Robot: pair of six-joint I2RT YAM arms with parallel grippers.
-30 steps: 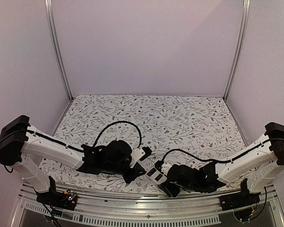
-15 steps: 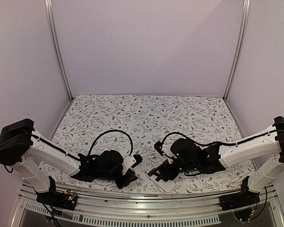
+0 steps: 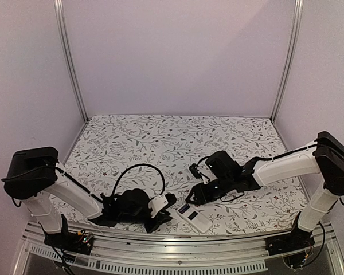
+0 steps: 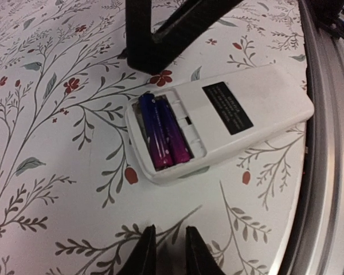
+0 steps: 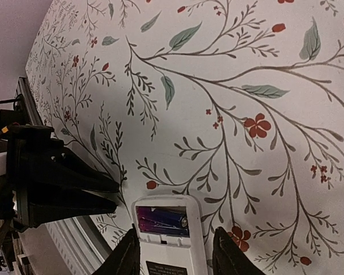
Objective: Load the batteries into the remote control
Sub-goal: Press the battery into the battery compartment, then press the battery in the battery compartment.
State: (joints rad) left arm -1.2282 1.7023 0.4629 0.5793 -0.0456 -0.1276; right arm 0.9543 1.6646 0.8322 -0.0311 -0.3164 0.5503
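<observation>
We see L arm [image 3: 74, 192] low along counter [image 3: 178, 137], jaws barely apart, empty; R arm [image 3: 281, 163] angled down, jaws spread over remote [image 3: 195, 217], batts [image 4: 163, 137] seated inside.

dark label [image 4: 227, 107] on remote [image 4: 275, 97] back, just beside batteries [image 4: 163, 134], pale print on it too small and blurred to read, no other text legible in any view

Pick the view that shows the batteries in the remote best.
Left wrist: both batteries lie side by side in the open slot of the remote control, unobstructed. Right wrist catches them at its bottom edge, smaller. Top external shows only dark patches on the remote.
</observation>
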